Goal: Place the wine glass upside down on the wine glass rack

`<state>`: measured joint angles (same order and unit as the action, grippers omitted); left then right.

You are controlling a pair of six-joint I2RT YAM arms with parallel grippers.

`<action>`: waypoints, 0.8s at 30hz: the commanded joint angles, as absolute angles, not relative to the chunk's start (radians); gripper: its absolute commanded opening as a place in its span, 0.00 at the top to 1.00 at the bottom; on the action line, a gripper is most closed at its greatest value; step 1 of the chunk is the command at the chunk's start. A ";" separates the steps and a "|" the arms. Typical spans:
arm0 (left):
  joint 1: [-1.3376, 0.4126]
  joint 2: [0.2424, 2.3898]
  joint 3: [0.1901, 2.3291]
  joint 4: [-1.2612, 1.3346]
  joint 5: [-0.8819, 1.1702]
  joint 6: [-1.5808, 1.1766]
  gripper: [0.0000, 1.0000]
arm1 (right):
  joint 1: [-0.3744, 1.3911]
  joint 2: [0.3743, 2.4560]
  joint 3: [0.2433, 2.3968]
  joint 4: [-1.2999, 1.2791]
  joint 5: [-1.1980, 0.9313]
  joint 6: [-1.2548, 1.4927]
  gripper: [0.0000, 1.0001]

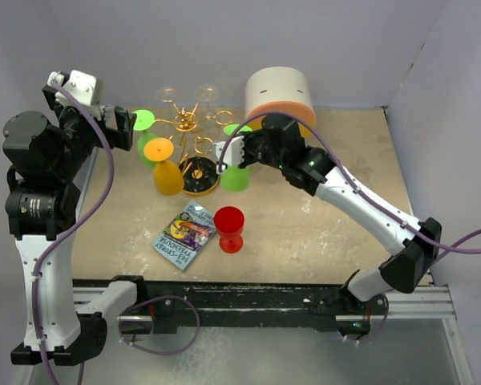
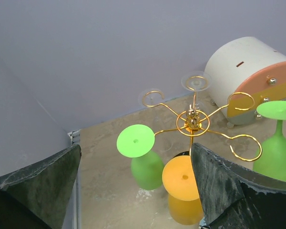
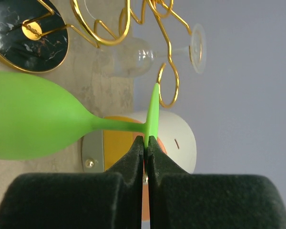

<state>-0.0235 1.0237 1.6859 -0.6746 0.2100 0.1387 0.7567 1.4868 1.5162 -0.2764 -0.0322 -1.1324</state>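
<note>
Right tool [image 3: 145, 141] pinches the green wine glass [image 3: 33, 121] by its foot; left tool [image 1: 128, 124] hangs empty (fingers wide apart). Tan table [image 1: 329, 233] has white smudges, walls [image 1: 224, 40] pale grey.

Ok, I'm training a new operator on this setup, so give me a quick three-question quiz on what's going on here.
1. True or false: the left gripper holds a glass.
2. The right gripper grips the green glass by: A) its bowl, B) its stem, C) the edge of its foot.
3. Which glass stands on the table beside the booklet?
Key: 1 false, it is open and empty. 2 C. 3 the red glass.
</note>
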 commanded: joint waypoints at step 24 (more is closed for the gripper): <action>0.015 0.974 1.625 -0.592 0.272 0.121 0.01 | 0.847 1.682 1.781 -0.107 0.146 -1.247 1.00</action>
